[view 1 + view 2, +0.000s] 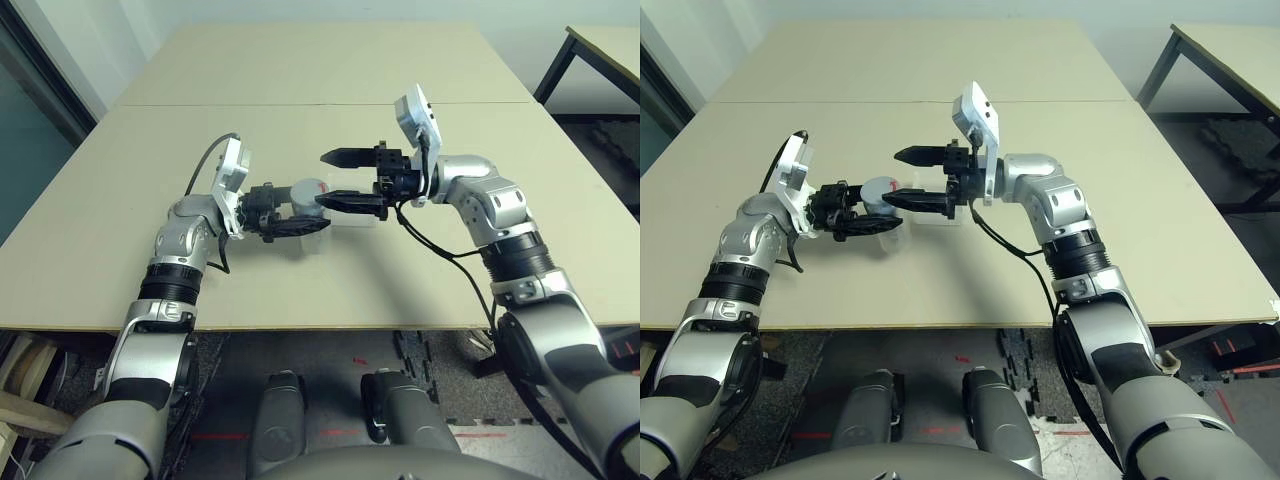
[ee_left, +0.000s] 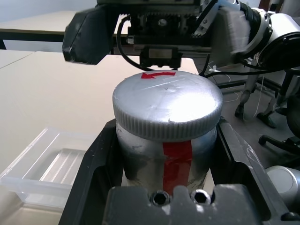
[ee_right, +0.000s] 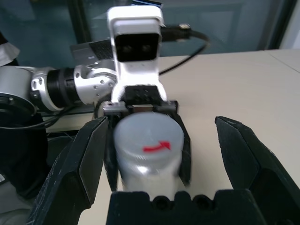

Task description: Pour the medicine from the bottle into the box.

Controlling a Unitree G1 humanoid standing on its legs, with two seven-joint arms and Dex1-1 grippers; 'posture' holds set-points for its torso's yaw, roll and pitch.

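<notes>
Over the middle of the desk (image 1: 120,200), well in from its edges, left gripper (image 1: 290,218) is clamped on the bottle (image 1: 305,193), held upright, grey cap (image 2: 167,105) still on and facing up. Right gripper's fingers are spread wide, one to the back and one to the front of the cap. Box (image 2: 44,164) sits on the desk below the right gripper.

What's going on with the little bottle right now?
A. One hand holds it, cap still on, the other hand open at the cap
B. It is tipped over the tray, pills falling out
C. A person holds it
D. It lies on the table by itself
A: the left hand grips the bottle, its cap is still on, and the right hand stands open at the cap end.
</notes>
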